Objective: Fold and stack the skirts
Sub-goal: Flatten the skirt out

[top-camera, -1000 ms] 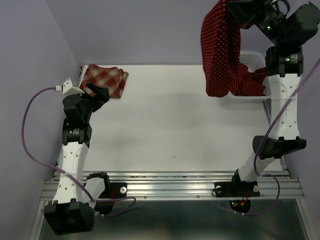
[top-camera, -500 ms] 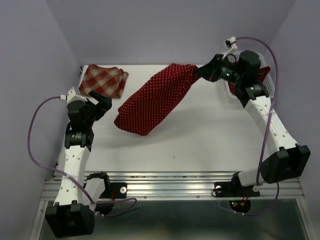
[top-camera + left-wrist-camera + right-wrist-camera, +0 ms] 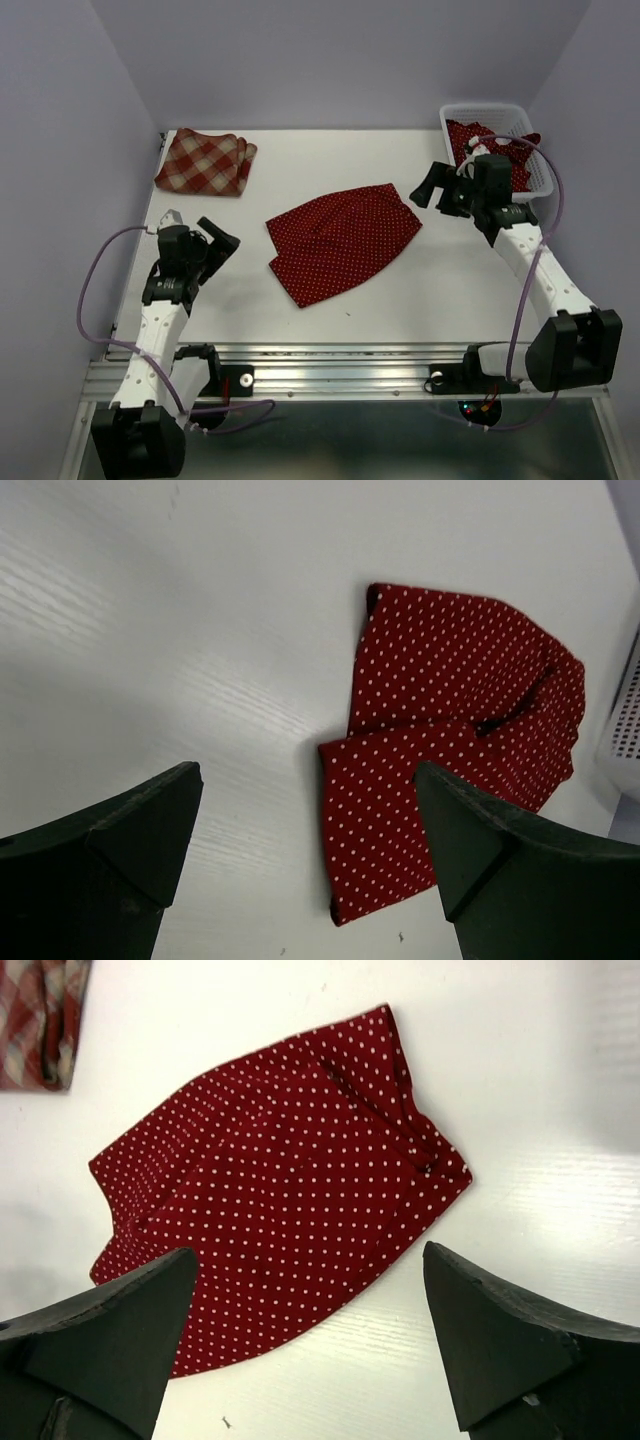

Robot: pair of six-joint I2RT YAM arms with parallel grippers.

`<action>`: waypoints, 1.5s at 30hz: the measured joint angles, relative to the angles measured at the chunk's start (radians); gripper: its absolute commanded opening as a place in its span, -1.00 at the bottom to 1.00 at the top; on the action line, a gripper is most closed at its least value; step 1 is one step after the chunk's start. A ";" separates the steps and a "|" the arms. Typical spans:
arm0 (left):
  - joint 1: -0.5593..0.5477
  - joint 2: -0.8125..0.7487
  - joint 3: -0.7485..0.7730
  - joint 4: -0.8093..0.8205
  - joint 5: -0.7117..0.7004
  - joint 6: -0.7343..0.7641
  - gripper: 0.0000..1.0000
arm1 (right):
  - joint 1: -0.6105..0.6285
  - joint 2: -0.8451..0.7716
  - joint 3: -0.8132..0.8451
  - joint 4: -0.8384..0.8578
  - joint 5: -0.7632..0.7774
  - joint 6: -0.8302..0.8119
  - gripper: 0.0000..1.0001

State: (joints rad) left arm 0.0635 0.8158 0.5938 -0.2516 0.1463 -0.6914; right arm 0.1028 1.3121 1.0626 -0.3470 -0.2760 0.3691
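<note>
A dark red polka-dot skirt (image 3: 343, 240) lies spread flat in the middle of the table, also seen in the left wrist view (image 3: 450, 730) and the right wrist view (image 3: 280, 1190). A red-and-cream plaid skirt (image 3: 207, 162) lies folded at the far left corner; its edge (image 3: 40, 1020) shows in the right wrist view. Another polka-dot skirt (image 3: 497, 152) sits bunched in the basket. My right gripper (image 3: 428, 188) (image 3: 310, 1255) hangs open just off the spread skirt's right end, holding nothing. My left gripper (image 3: 222, 240) (image 3: 307, 780) is open and empty, left of that skirt.
A white mesh basket (image 3: 482, 107) stands at the far right corner, behind the right arm. Purple walls close in the table on the left, back and right. Bare white tabletop (image 3: 420, 300) runs along the near edge in front of the skirt.
The right arm swung the polka-dot skirt from above the basket to the table's middle and let go; its jaws opened. The skirt now lies flat. The left arm drew back toward the near edge.
</note>
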 measured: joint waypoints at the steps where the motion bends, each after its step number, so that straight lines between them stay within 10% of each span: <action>1: -0.018 0.000 -0.023 -0.011 0.007 -0.009 0.97 | 0.006 -0.027 0.000 0.003 0.011 -0.008 1.00; 9: -0.302 0.137 -0.109 0.035 0.017 -0.119 0.97 | 0.119 0.076 0.036 0.005 0.097 -0.092 1.00; 23: -0.356 0.424 -0.065 0.156 -0.027 -0.141 0.72 | 0.138 0.572 0.415 0.015 0.232 -0.208 1.00; 26: -0.386 0.460 -0.052 0.192 -0.016 -0.142 0.44 | 0.138 0.661 0.488 0.012 0.244 -0.217 0.95; 31: -0.418 0.534 -0.037 0.233 0.000 -0.152 -0.97 | 0.138 0.774 0.579 0.003 0.245 -0.221 0.92; 45: -0.436 0.511 -0.025 0.223 -0.028 -0.137 -1.00 | 0.138 0.938 0.707 -0.010 0.246 -0.222 0.42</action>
State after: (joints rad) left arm -0.3729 1.3266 0.5690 -0.0288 0.1184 -0.8288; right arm 0.2409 2.2505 1.7695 -0.3573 -0.0303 0.1467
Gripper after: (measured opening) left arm 0.019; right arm 0.751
